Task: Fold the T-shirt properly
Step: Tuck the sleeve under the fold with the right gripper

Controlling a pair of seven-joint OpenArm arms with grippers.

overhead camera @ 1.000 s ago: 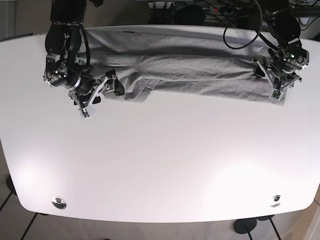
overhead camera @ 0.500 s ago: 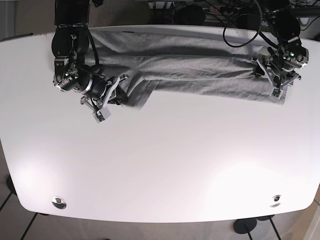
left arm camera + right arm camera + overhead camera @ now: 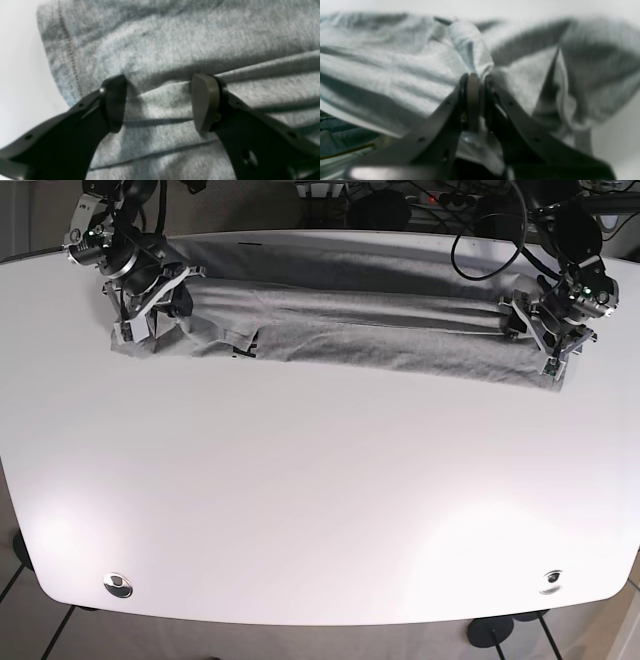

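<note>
Since half a second ago my right gripper [image 3: 150, 305] has hauled its end of the shirt [image 3: 370, 330] up and back, from the loose flap near mid-left to the far left edge of the surface [image 3: 320, 510]. That flap is gone; the shirt now lies as one long narrow band across the back of the surface. I judge the lengthwise fold nearly laid and the crosswise folds not yet begun.

Left in base view: right gripper is clamped on a raised bunch of shirt [image 3: 470, 47], pads together with cloth pinched between, fabric draping both sides.

Right in base view: left gripper [image 3: 548, 335] barely moved. Its pads stand apart over the shirt [image 3: 175, 50] near the hemmed edge, a crease running between them. Whether the tips touch the cloth I can't tell; nothing is pinched.
</note>
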